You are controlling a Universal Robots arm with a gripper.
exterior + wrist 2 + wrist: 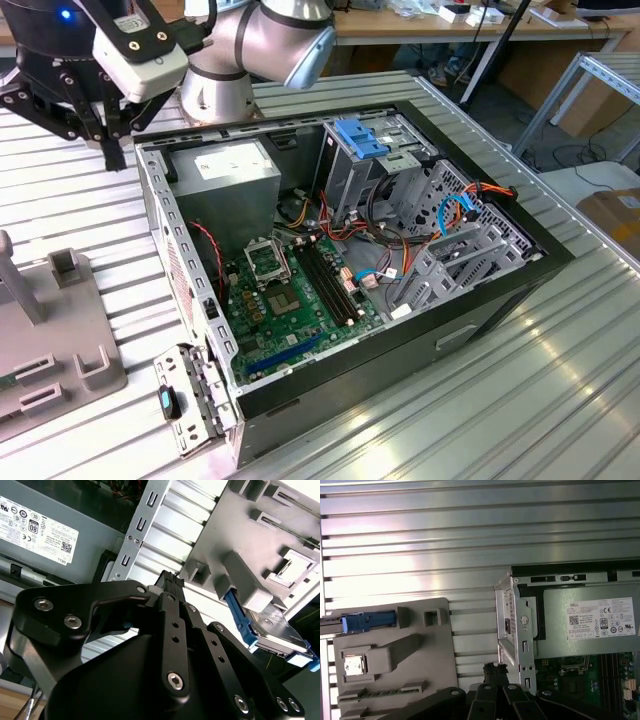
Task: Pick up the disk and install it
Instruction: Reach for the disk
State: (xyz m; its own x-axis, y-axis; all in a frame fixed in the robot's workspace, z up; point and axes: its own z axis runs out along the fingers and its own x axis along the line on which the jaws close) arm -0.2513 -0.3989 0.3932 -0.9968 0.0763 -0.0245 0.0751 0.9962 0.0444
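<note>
The hand (495, 670), pressed together and empty, hangs apart from the disk (274, 627) standing in the grey holder (435, 680).

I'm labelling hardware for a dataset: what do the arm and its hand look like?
The arm has rounded silver-grey joints with a blue-grey end cap. A white box with black dots sits at its wrist. The hand is matte black: flat linkage plates fastened with silver screws.
</note>
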